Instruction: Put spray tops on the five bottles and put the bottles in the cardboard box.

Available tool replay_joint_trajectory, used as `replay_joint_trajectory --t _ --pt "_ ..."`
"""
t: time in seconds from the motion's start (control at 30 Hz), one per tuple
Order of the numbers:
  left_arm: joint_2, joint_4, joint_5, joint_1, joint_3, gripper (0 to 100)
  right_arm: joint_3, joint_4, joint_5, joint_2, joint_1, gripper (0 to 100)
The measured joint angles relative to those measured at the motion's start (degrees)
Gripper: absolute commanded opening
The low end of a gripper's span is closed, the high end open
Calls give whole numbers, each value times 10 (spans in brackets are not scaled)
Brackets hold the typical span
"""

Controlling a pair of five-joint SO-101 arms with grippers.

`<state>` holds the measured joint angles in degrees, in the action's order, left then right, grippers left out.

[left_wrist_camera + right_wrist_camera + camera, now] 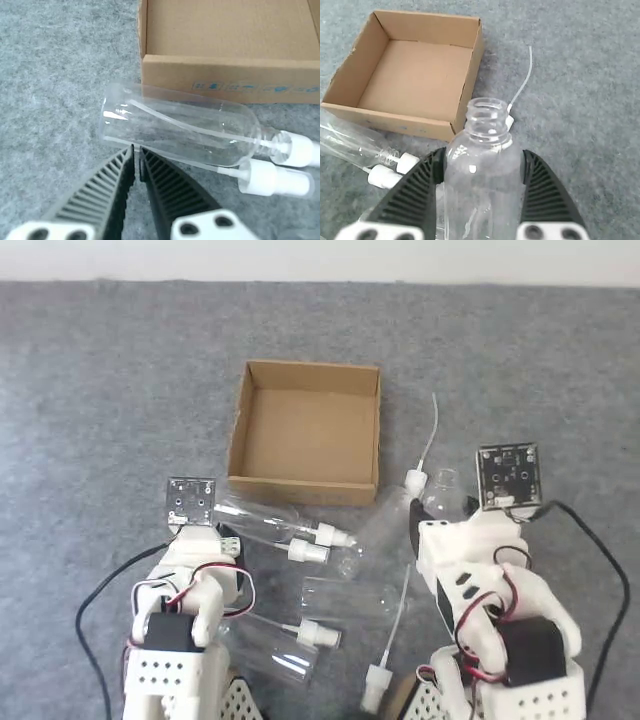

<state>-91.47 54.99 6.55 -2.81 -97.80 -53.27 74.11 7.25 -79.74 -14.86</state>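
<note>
Bottle [480, 190] in right gripper [482, 156] — box [395, 119] corner near.

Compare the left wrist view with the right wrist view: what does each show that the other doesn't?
Left wrist, not right: the left gripper, shut and empty, just short of a capped bottle lying on its side. Right wrist, not left: the right gripper clamped on an uncapped bottle, and a loose spray top with its tube on the carpet. Both: the cardboard box, that bottle by its front wall and two white spray tops.
</note>
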Motion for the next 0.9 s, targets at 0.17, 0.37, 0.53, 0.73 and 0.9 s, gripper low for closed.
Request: replay_joint_trajectory --t 0.17,0.37,0.53,0.73,0.9 --pt "0 0 0 0 0 13 -3 0 0 -21 0 69" --pt "0 0 0 0 0 13 -3 0 0 -26 0 69" --pt "0 0 0 0 0 13 -3 0 0 -26 0 69" --pt "0 0 0 1 0 13 -18 0 0 -33 0 69" --pt "0 0 0 42 0 13 -25 0 0 -33 0 69"
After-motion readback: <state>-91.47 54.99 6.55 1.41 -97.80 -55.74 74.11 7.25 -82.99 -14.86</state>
